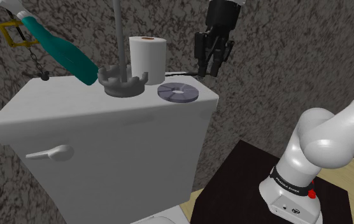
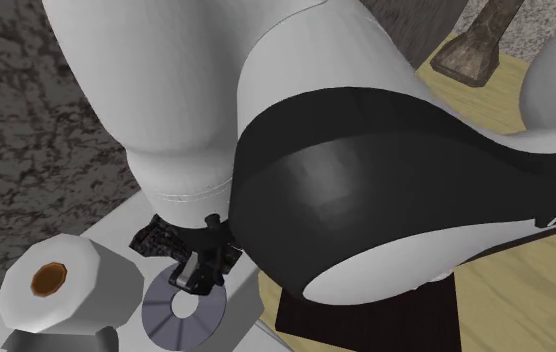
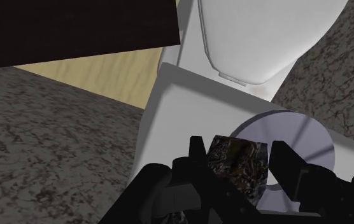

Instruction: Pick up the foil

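The foil (image 3: 235, 167) is a dark, crumpled, glinting wad clasped between my two black fingers in the wrist view. My gripper (image 3: 238, 151) is shut on it and hangs above the back right corner of a white toilet tank lid (image 1: 106, 114). In the shoulder view the gripper (image 1: 209, 66) points down just beyond a flat grey-violet disc (image 1: 177, 93) lying on the lid. The second exterior view has the gripper (image 2: 192, 268) right over that disc (image 2: 181, 310), with the arm's white and black body covering most of the picture.
On the lid stand a white paper roll (image 1: 148, 58) and a grey brush holder (image 1: 123, 81) with an upright rod. A teal bottle (image 1: 61, 51) leans at the back left. A speckled wall rises behind. The dark stand (image 1: 233, 191) sits at lower right.
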